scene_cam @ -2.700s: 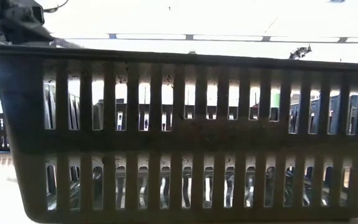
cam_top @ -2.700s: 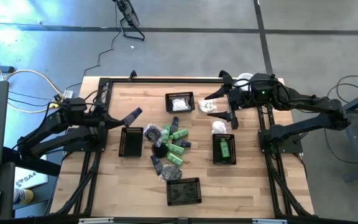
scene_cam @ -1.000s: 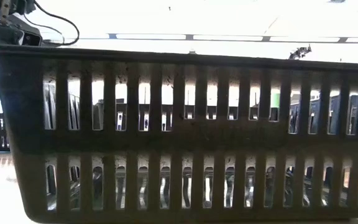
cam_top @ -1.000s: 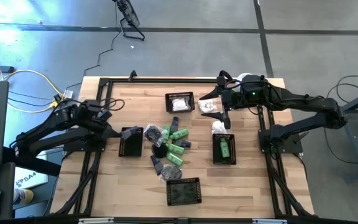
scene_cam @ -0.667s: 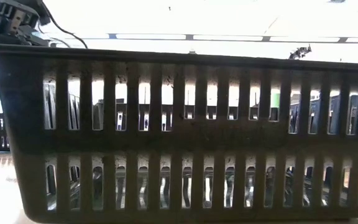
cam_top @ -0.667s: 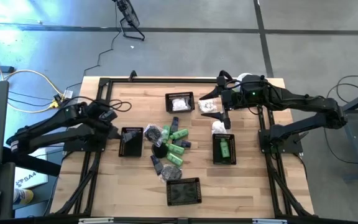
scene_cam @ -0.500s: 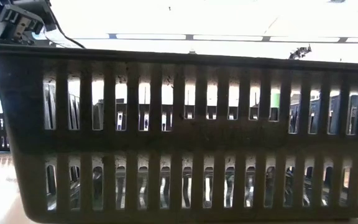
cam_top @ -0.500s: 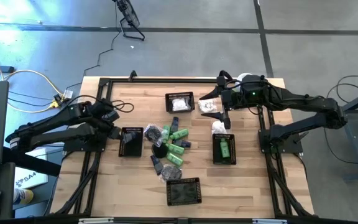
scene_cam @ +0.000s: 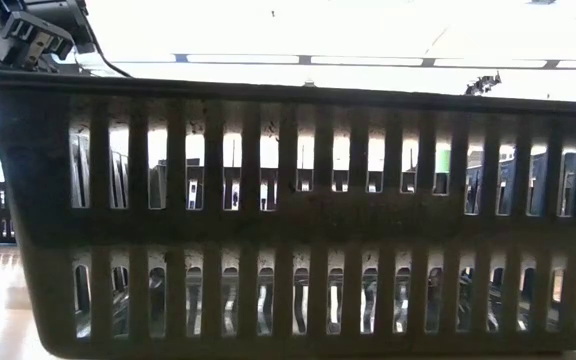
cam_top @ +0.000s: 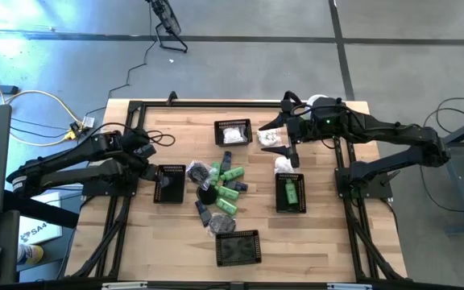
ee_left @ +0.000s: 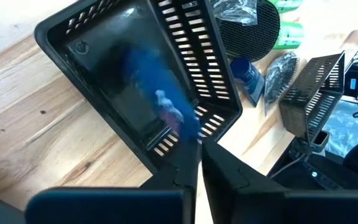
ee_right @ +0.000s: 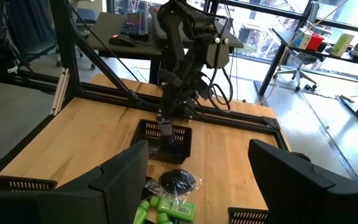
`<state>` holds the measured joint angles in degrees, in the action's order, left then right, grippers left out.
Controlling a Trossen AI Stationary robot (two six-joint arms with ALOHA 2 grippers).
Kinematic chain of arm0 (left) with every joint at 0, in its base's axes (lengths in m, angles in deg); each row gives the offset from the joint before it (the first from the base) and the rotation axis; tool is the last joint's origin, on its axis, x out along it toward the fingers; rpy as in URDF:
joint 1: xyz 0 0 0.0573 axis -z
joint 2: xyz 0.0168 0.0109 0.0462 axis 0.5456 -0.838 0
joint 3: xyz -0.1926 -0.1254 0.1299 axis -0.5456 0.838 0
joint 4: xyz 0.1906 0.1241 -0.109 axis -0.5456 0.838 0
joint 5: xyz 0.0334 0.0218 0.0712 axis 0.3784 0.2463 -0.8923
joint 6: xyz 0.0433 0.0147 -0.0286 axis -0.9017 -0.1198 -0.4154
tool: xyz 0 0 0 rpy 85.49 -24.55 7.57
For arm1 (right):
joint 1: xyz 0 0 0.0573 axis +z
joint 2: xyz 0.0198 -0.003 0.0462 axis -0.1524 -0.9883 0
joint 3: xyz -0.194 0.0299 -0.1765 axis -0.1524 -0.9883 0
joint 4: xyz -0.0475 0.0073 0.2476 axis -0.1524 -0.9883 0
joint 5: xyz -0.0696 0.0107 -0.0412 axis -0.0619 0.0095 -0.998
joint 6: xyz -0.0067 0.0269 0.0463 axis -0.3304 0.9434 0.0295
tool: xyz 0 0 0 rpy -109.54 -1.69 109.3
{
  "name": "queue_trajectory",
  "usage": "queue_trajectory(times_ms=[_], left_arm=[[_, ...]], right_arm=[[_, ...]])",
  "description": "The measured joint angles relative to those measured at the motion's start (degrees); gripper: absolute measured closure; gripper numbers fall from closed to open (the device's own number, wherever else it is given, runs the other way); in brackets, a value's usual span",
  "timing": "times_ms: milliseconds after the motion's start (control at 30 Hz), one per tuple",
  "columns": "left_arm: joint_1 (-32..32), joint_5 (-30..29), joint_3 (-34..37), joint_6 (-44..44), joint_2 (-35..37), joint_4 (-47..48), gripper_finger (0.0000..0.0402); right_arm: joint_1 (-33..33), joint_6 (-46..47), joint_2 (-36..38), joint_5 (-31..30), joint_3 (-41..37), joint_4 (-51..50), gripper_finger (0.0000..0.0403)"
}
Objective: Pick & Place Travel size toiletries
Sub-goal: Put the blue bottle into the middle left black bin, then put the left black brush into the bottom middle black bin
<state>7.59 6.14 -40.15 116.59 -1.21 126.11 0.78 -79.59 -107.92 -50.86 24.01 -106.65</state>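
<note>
I have brought my left end effector (cam_top: 164,179) down over the black basket (cam_top: 170,184) on the counter's (cam_top: 321,242) left; its fingers are barely parting, and a blue tube (ee_left: 160,93) is blurred just past them, so I judge the drop is beginning; its long axis runs along the basket's length, inside it. My right end effector (cam_top: 284,138) hovers spread wide above the white packets (cam_top: 271,138); green bottles (cam_top: 230,175) wait mid-counter.
</note>
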Motion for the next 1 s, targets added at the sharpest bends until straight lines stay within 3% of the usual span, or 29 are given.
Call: queue_trajectory(times_ms=[233,400,500,700,1000], left_arm=[[0.0,-0.2,0.0,-0.55,0.04,-0.04,0.0342],[0.0,-0.21,0.0,-1.85,0.07,-2.38,0.0367],[0.0,-0.11,-0.63,-2.85,0.22,-7.22,0.0395],[0.0,0.0,-6.18,-12.27,0.22,-17.21,0.0394],[0.0,-5.81,-8.02,-24.17,-0.31,-43.8,0.0401]], right_arm=[[0.0,0.0,0.02,0.01,0.0,0.02,0.0133],[0.0,-0.01,0.02,0.02,0.0,0.02,0.0133],[0.0,-0.02,0.02,0.02,0.0,0.04,0.0133],[0.0,0.0,0.02,0.04,0.0,0.07,0.0133],[0.0,0.52,0.02,0.04,0.0,0.07,0.0133]])
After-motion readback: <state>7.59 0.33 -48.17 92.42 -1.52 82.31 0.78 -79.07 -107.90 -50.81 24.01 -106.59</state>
